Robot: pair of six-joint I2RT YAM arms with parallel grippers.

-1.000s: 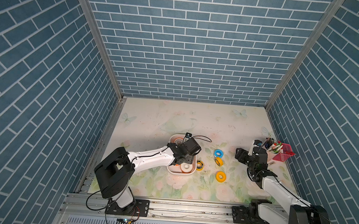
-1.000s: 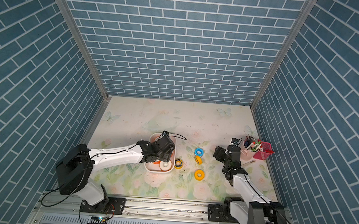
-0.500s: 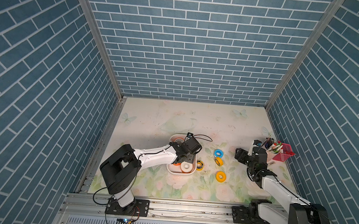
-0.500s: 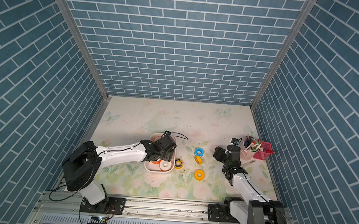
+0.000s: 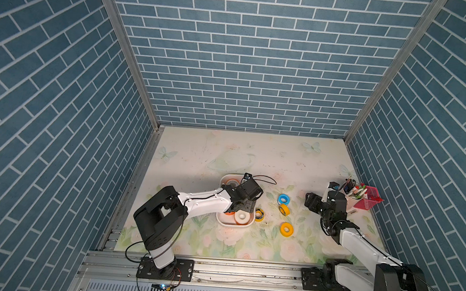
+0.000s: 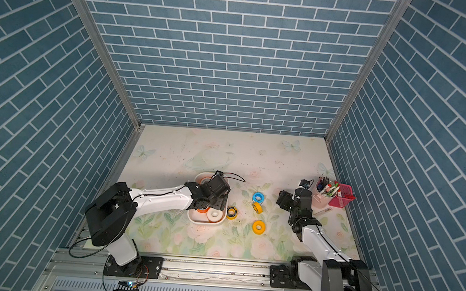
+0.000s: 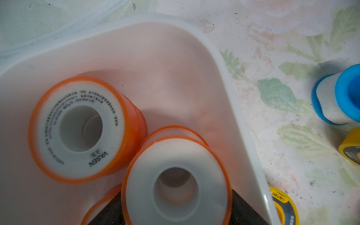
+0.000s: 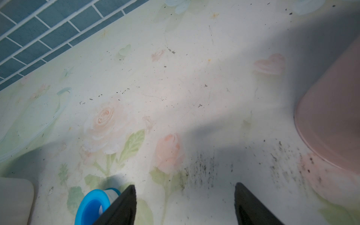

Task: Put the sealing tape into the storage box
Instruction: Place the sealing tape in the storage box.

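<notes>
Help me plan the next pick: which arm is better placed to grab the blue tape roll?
Right, likely. The right gripper is open and empty, with the blue roll just beside it; the left gripper is over the storage box.

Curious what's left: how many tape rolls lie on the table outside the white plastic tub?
4: a blue roll, a yellow one beside it, a yellow-black one by the tub, another yellow one nearer the front. The left arm could hide more.

Right of centre, a pale pen cup [image 5: 349,201] stuffed with markers, pink mesh basket [image 5: 371,202] just beside it, on the floral counter [image 5: 225,151].
</notes>
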